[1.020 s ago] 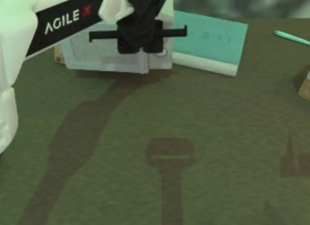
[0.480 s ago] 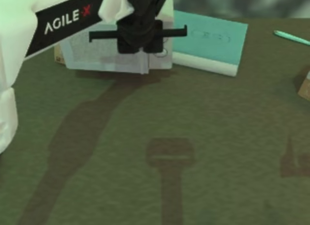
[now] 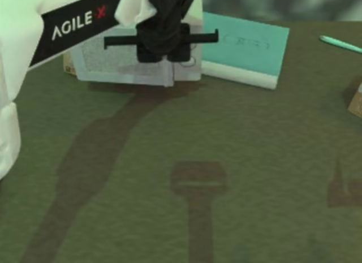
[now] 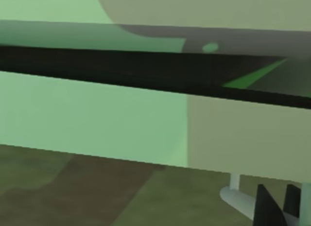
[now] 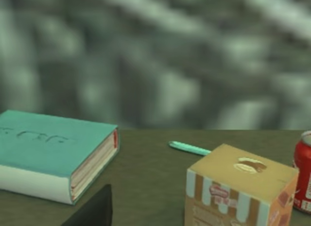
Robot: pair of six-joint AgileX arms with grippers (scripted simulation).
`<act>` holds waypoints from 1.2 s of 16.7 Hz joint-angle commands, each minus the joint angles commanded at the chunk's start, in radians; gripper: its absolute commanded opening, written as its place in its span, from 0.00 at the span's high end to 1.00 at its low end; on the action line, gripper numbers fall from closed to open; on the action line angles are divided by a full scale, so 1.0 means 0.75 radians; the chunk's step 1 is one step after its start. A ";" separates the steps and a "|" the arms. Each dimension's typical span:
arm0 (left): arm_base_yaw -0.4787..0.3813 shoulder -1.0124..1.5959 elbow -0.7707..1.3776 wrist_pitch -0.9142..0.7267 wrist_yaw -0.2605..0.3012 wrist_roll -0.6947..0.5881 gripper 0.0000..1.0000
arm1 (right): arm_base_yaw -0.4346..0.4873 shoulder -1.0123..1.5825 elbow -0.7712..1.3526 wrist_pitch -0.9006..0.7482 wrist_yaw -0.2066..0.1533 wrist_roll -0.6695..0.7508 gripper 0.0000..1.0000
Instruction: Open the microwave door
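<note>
Nothing much has shifted over the last second: my left hand [image 3: 165,55] keeps its place over the front of the small boxy white microwave [image 3: 136,54] at the counter's [image 3: 226,161] far left. It sits right at the slim handle edge of the thin white microwave door [image 3: 121,62] with its speckled grey window, I judge to hook and swing it. Whether the fingers are spread or pinching, I cannot tell. Just right lies a flat teal book [image 3: 246,45]. My right arm stays parked off to the right.
</note>
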State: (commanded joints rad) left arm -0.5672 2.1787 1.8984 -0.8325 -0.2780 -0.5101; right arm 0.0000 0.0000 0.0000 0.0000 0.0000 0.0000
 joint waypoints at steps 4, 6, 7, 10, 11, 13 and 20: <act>-0.002 -0.027 -0.050 0.028 0.014 0.028 1.00 | 0.000 0.000 0.000 0.000 0.000 0.000 0.00; 0.005 -0.067 -0.112 0.059 0.031 0.069 1.00 | 0.000 0.000 0.000 0.000 0.000 0.000 0.00; 0.007 -0.086 -0.141 0.074 0.041 0.089 1.00 | 0.000 0.000 0.000 0.000 0.000 0.000 0.00; 0.010 -0.112 -0.178 0.095 0.055 0.115 1.00 | 0.000 0.000 0.000 0.000 0.000 0.000 0.00; 0.010 -0.112 -0.178 0.095 0.055 0.115 1.00 | 0.000 0.000 0.000 0.000 0.000 0.000 0.00; 0.010 -0.112 -0.178 0.095 0.055 0.115 1.00 | 0.000 0.000 0.000 0.000 0.000 0.000 0.00; 0.010 -0.112 -0.178 0.095 0.055 0.115 1.00 | 0.000 0.000 0.000 0.000 0.000 0.000 0.00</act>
State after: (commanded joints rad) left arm -0.5598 2.0949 1.7649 -0.7609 -0.2367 -0.4240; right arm 0.0000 0.0000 0.0000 0.0000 0.0000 0.0000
